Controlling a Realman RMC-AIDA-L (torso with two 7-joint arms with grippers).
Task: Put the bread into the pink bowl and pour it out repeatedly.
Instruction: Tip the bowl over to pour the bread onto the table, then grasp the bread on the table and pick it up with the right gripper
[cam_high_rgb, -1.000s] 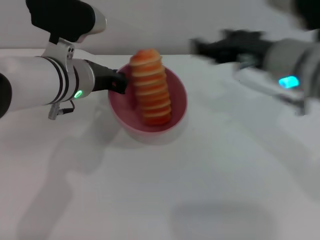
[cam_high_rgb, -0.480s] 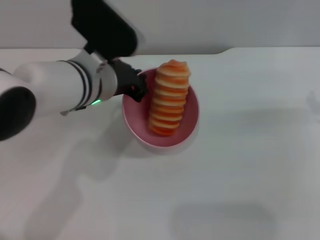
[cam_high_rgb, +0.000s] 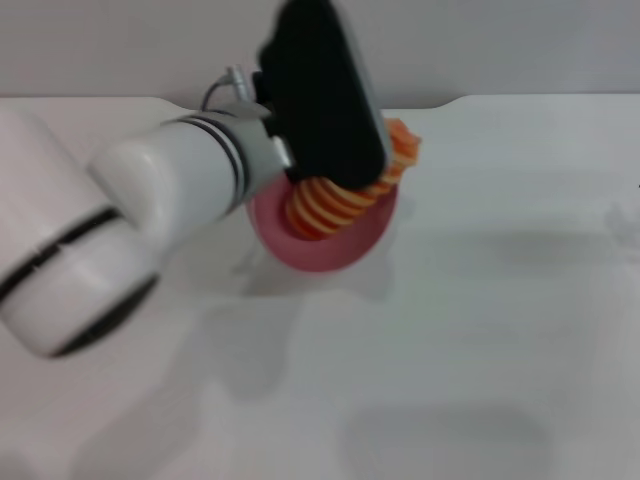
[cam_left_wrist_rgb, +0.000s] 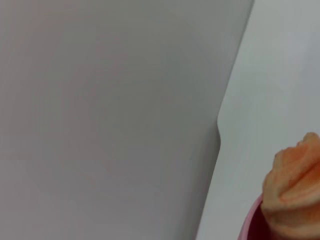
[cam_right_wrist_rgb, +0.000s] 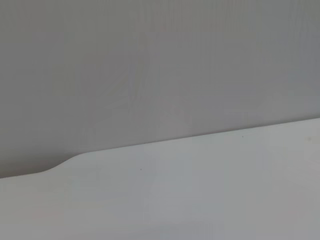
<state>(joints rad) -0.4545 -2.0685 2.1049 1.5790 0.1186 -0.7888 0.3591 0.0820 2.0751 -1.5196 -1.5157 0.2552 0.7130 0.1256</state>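
The pink bowl (cam_high_rgb: 325, 240) is held above the white table (cam_high_rgb: 480, 330), its mouth turned mostly up, and it serves here as the landmark. The bread (cam_high_rgb: 345, 195) lies inside the bowl, slanting across it, with its upper end poking out past the bowl's far right rim and its lower end down against the inner wall. The left arm (cam_high_rgb: 170, 200) reaches in from the bowl's left, and its black wrist housing sits directly over the bowl's far left edge, covering that part of the rim and the upper left of the bread. The left gripper, under that housing, is clamped on the rim. In the left wrist view the bread's end (cam_left_wrist_rgb: 295, 190) shows close by, rising out of a sliver of the bowl's rim (cam_left_wrist_rgb: 250, 222), with the table behind. The right gripper is nowhere visible.
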